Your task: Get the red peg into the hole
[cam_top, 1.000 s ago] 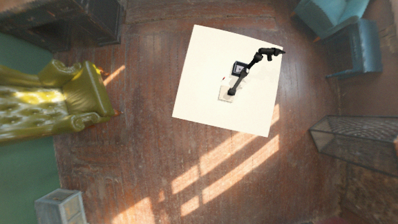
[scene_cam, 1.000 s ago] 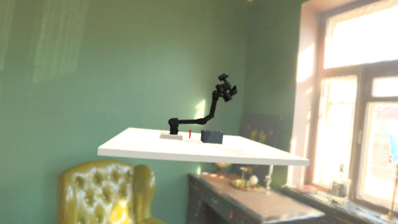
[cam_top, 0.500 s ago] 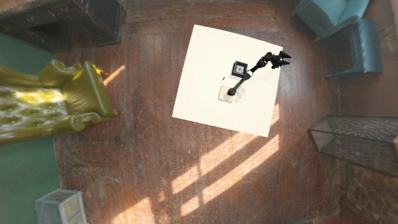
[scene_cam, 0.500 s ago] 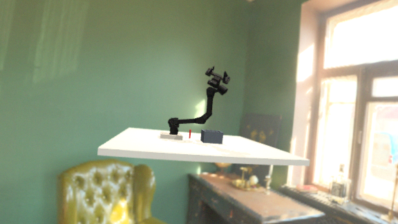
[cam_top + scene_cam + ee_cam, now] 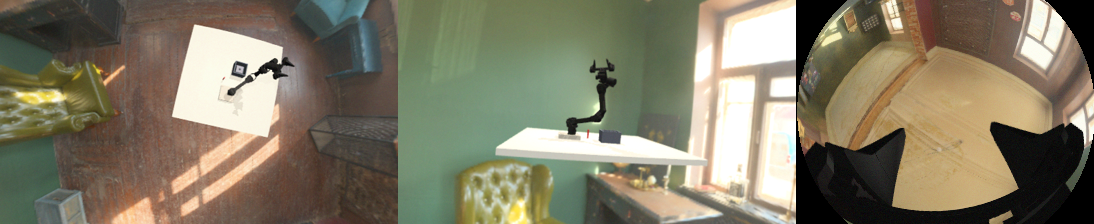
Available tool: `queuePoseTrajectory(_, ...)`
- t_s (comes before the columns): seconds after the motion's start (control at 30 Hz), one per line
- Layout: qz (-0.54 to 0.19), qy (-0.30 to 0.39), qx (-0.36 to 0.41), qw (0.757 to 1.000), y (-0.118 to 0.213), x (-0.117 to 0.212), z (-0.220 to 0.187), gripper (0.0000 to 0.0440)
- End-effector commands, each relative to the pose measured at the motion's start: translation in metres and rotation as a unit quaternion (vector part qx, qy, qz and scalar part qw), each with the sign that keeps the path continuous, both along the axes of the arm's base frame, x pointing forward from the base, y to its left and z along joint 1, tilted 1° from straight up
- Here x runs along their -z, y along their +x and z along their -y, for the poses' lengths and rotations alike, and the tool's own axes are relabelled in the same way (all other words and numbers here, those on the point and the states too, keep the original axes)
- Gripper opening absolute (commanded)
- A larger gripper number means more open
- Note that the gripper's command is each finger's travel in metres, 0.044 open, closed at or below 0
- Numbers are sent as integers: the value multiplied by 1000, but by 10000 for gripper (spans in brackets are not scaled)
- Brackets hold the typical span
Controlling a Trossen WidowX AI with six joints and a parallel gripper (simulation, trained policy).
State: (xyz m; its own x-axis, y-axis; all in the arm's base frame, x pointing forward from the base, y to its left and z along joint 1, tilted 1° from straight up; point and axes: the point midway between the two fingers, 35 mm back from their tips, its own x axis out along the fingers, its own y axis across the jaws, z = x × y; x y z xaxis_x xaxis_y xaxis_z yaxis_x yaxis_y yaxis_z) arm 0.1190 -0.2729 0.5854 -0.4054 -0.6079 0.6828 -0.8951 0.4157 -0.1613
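Note:
The red peg point(image 5: 224, 78) point(image 5: 588, 133) stands upright on the table, between the arm's base and the box. The dark blue open box point(image 5: 238, 75) point(image 5: 609, 137) sits on the table. In the top view, a light plate with a small dark hole shows at its bottom. My gripper point(image 5: 289, 70) point(image 5: 600, 60) point(image 5: 949, 130) is wide open and empty. It is high above the table, far from the peg and box, with its fingers pointing up in the exterior view. Neither peg nor box shows in the wrist view.
The white table point(image 5: 204, 69) point(image 5: 553, 148) carries the arm's pale base plate point(image 5: 224, 92) point(image 5: 569, 137). In the top view the gripper reaches past the table's right edge. The wrist view shows room surfaces and windows between and beyond the fingers.

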Motion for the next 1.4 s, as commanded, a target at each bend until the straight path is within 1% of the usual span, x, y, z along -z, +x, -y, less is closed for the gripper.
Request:
queuePoseTrajectory(0.0,31,-51,-1,998,-25,-9,-15,440)
queuePoseTrajectory(0.13,63,-112,-1,992,-54,-17,-35,440)
queuePoseTrajectory(0.3,96,-192,-2,977,-87,-25,-64,440)
queuePoseTrajectory(0.47,118,-273,-3,955,-117,-29,-98,440)
queuePoseTrajectory(0.63,130,-354,-5,926,-142,-30,-136,440)
queuePoseTrajectory(0.8,131,-434,-6,891,-162,-27,-176,440)
queuePoseTrajectory(0.97,121,-511,-7,851,-177,-20,-218,440)
queuePoseTrajectory(1.17,95,-596,-7,797,-187,-6,-270,440)
queuePoseTrajectory(1.37,55,-673,-7,738,-187,13,-321,440)
